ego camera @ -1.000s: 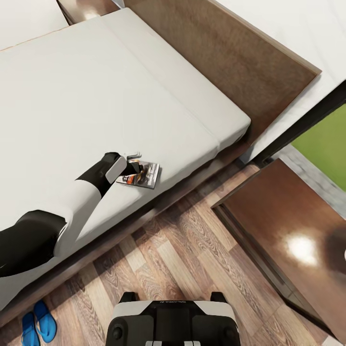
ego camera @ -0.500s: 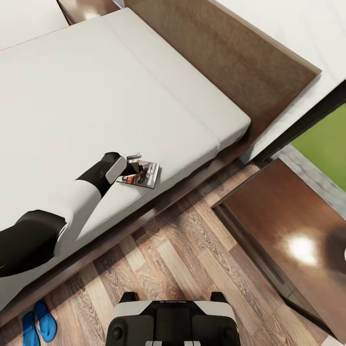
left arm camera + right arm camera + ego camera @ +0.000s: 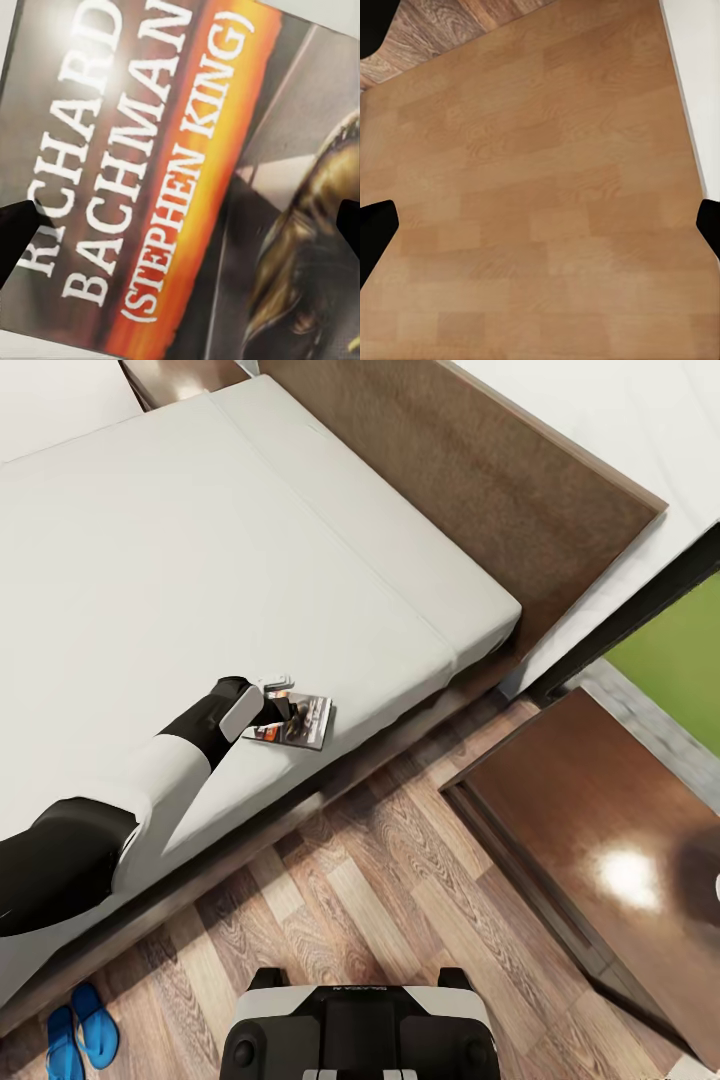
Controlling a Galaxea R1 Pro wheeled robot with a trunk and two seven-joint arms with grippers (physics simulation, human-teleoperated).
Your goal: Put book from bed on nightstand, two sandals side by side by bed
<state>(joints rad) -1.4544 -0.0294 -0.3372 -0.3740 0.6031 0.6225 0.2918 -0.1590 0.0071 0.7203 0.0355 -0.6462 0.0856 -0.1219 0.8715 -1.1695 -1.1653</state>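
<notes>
Left hand (image 3: 283, 705), fingers spread, hovers directly over the book (image 3: 298, 722) lying near the bed's (image 3: 200, 540) floor-side edge, seemingly lined up to grasp it for the nightstand (image 3: 590, 830).

White-and-black left arm (image 3: 150, 790), black fingers (image 3: 16, 225)

The book (image 3: 296, 722) had a glossy printed paper cover, the bed (image 3: 200, 560) a matt, smooth light cloth mattress with a dull brown wooden headboard (image 3: 480, 490), the nightstand (image 3: 600, 840) a polished, reflective dark wood top, and the floor (image 3: 380, 900) grained wood planks.
</notes>
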